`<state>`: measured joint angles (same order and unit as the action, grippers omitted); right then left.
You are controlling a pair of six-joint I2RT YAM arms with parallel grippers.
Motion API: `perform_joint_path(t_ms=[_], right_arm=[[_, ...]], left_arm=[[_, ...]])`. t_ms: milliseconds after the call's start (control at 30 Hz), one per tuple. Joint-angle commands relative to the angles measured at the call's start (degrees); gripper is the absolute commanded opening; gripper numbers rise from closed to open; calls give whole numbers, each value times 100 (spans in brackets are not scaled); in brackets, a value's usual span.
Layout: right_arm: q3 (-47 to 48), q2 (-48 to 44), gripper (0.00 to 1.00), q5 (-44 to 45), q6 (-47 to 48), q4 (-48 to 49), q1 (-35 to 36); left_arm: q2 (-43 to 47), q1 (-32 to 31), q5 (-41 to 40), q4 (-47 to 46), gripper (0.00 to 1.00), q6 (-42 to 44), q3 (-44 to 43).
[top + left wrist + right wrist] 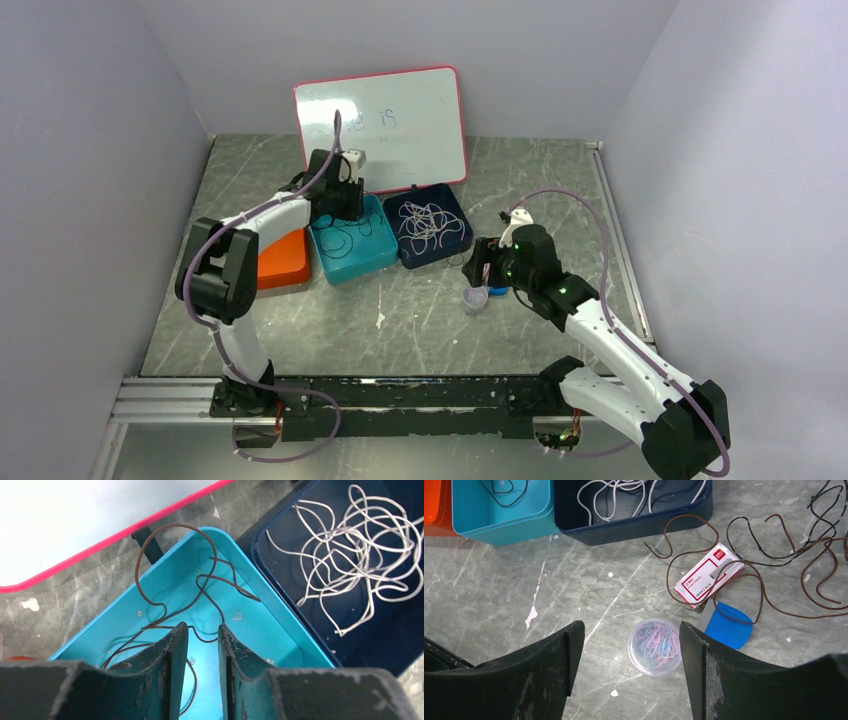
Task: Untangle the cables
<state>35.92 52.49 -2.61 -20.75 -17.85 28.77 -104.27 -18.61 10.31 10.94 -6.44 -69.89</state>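
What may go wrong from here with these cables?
The dark cable lies at the left claw's tips in the teal tray; lifting may drag it out.
The right claw hangs open over the paper clip tub; it may knock it over.
The loose cables cross the staple box; pulling may drag it.

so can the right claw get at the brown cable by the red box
Probably yes: the right claw hangs open over the table, and the brown cable lies uncovered just beside it.
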Motion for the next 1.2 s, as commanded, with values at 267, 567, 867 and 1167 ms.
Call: perform_joint_path(t_ms=[267, 567, 867, 1167], right_arm=[[-42, -19, 73, -29, 39, 71, -22], [-13, -20, 73, -2, 79, 3, -21], [-95, -7, 73, -96, 2, 92, -21], [-107, 12, 73, -109, 15, 105, -22]], left_arm=[[-439, -125, -1328, -70, 42, -361, -267], [-794, -117, -1567, -11, 46, -127, -535], [-839, 128, -1267, -38, 48, 711, -600], [-956, 297, -620, 152, 53, 1333, -984]])
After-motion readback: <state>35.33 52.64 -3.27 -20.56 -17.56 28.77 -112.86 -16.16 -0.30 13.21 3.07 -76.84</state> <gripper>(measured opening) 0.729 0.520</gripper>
